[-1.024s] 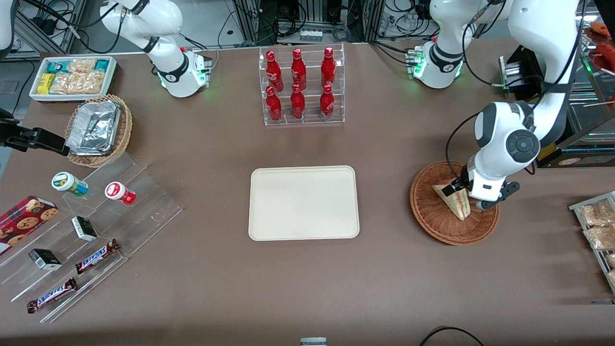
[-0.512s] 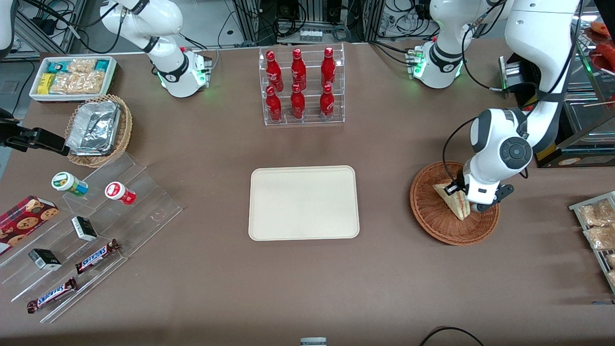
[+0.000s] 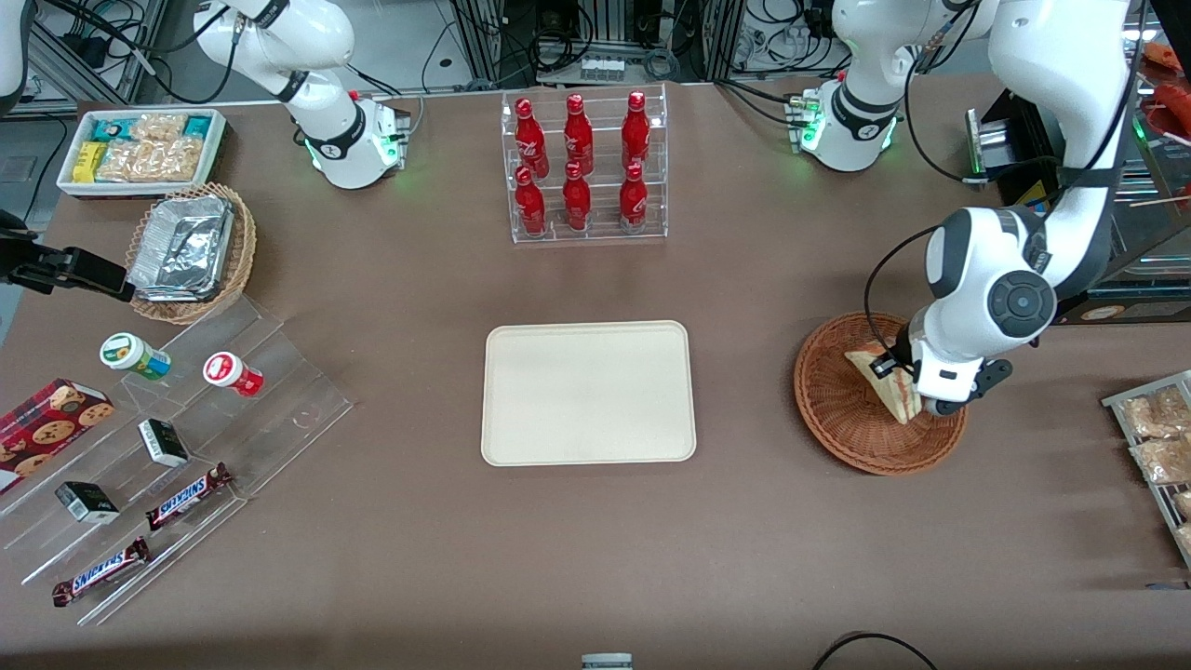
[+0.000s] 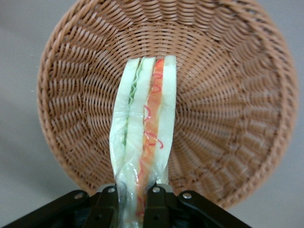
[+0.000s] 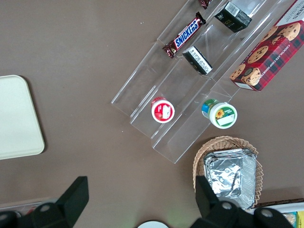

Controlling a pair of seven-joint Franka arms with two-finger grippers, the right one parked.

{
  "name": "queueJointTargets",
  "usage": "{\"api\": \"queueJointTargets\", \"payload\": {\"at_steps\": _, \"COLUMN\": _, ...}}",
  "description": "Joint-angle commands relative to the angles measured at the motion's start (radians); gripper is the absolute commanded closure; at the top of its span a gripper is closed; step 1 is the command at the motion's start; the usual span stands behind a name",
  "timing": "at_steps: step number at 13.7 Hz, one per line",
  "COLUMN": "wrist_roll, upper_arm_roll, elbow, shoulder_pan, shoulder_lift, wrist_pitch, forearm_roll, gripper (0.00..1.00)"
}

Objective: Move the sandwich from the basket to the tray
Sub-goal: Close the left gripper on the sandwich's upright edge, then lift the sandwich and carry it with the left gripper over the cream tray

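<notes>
The sandwich [image 3: 901, 402], a wrapped pale wedge with red and green filling, stands on edge in the reddish-brown wicker basket [image 3: 837, 423] toward the working arm's end of the table. My left gripper [image 3: 898, 383] is over the basket and shut on the sandwich's end. In the left wrist view the black fingers [image 4: 156, 202] clamp the sandwich [image 4: 142, 137] on both sides, the gripper [image 4: 135, 194] pointing down at the basket's weave [image 4: 228, 95]. The cream tray [image 3: 586, 391] lies empty at the table's middle, beside the basket.
An acrylic rack of red bottles [image 3: 584, 167] stands farther from the front camera than the tray. Bagged snacks [image 3: 1154, 437] lie at the working arm's table edge. Acrylic steps with snacks [image 3: 186, 437], a foil-tray basket [image 3: 191, 251] and a white bin [image 3: 140, 149] are toward the parked arm's end.
The left arm's wrist shifted a little over the basket, and the sandwich moved slightly with it toward the working arm's end, now held in the closed gripper.
</notes>
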Motion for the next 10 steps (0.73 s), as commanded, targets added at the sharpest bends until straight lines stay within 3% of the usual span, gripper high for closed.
{"api": "queueJointTargets", "payload": {"at_steps": 1, "wrist_roll": -0.007, "upper_arm_roll": -0.003, "elbow": 0.104, "shoulder_pan": -0.052, "shoulder_lift": -0.015, "wrist_pitch": -0.134, "forearm_roll": 0.01, "gripper": 1.0}}
{"api": "queueJointTargets", "payload": {"at_steps": 10, "wrist_roll": 0.015, "upper_arm_roll": -0.012, "elbow": 0.284, "shoulder_pan": -0.343, "shoulder_lift": 0.045, "wrist_pitch": -0.193, "forearm_roll": -0.006, "gripper": 1.0}}
